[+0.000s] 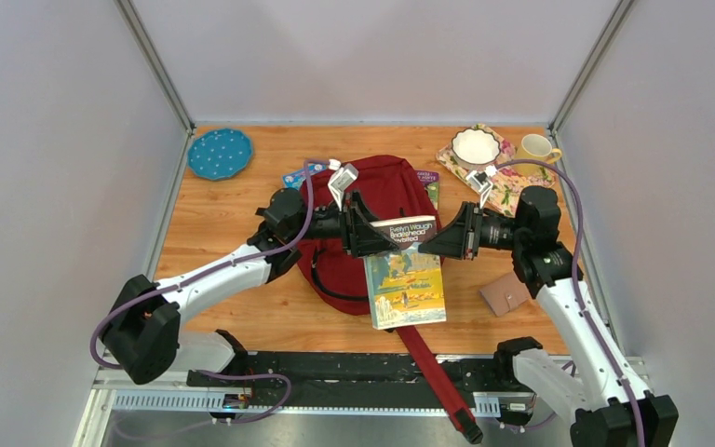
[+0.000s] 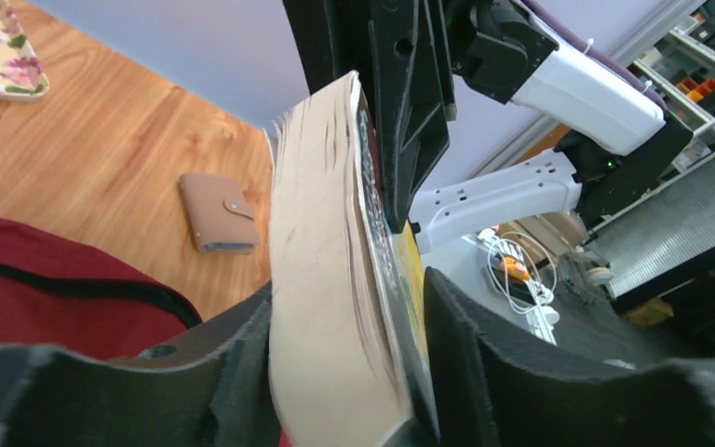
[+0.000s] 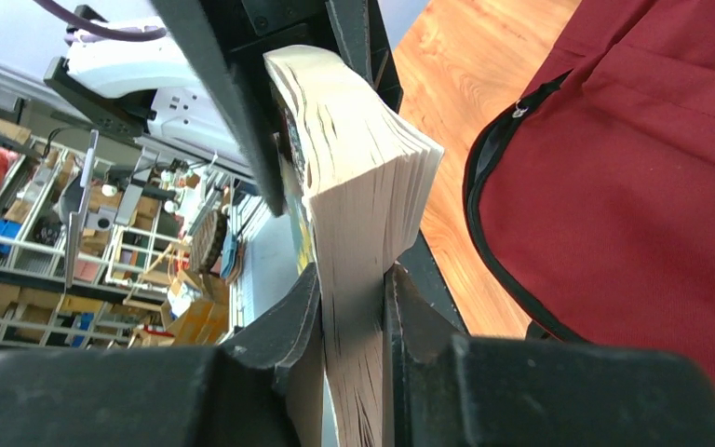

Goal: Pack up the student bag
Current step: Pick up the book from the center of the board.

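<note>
I see the student bag, a large dark red fabric backpack with a rounded top, lying flat at the centre of the wooden table. Its rounded end points to the far side, and one long red strap runs over the near edge. A black zipper line curves across the red fabric, with a small metal pull visible in the right wrist view. A paperback book with a dark title band and a yellow and turquoise cover picture is held above the near half of the bag, between the two arms. The right gripper is closed on the right edge of this book: in its wrist view the fingers pinch the page block tightly, and the pages fan out beyond the grip. The left gripper straddles the book's left edge with its jaws set much wider. One of its fingers lies against the pages and the other stands just beside the cover. I cannot tell whether this pair is actually clamping. Neither gripper touches the bag.
</note>
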Robot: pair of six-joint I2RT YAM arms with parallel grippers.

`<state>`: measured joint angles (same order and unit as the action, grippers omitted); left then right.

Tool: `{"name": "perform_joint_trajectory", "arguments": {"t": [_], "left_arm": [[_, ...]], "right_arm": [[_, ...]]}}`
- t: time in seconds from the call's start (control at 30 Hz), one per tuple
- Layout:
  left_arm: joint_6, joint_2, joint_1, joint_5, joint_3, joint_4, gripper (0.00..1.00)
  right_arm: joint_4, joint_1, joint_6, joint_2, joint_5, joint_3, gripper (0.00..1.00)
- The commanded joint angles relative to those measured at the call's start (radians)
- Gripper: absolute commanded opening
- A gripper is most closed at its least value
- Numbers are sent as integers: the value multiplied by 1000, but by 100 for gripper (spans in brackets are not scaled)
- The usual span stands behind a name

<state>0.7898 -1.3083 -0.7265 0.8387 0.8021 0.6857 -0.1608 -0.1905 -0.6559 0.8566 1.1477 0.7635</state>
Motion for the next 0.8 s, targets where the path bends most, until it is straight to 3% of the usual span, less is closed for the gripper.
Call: {"name": "perform_joint_trajectory", "arguments": {"t": [0.0,0.07,0.13,0.2,0.23,0.27,0.33,0.4,0.47,0.53,0.63,0.77], "left_arm": [[6,44,1,86,-40,0,52],[-23,66,1,76,-50,-44,41],[-69,86,-1,68,-57,-122,39],[-107,95,-1,36,-57,-188,22],[-115,104,-1,22,-58,-207,4],[-124,109,-1,-4,-58,-222,0],[-141,129,-1,-39,-69,-253,0],[-161,147,1,-114,-86,-290,0],[-193,188,-1,-214,-102,-319,0],[-211,248,1,-280,-130,-356,0],[-222,343,1,-409,-179,-354,0],[-198,452,2,-559,-254,-267,0]], "right_arm": [[-17,-6,94,45,12,108,0],[-23,-9,116,65,12,131,0],[-22,-10,125,85,15,148,0],[-31,-15,136,96,17,158,0],[-40,-18,147,107,8,163,0],[-52,-20,160,110,-8,174,0],[-124,-20,179,119,-95,191,9],[-210,-18,202,121,-167,206,39],[-294,-18,222,104,-349,214,71],[-397,-18,236,75,-530,206,85],[-422,-18,181,-17,-589,137,88],[-295,-24,-6,-169,-481,-39,89]]}}
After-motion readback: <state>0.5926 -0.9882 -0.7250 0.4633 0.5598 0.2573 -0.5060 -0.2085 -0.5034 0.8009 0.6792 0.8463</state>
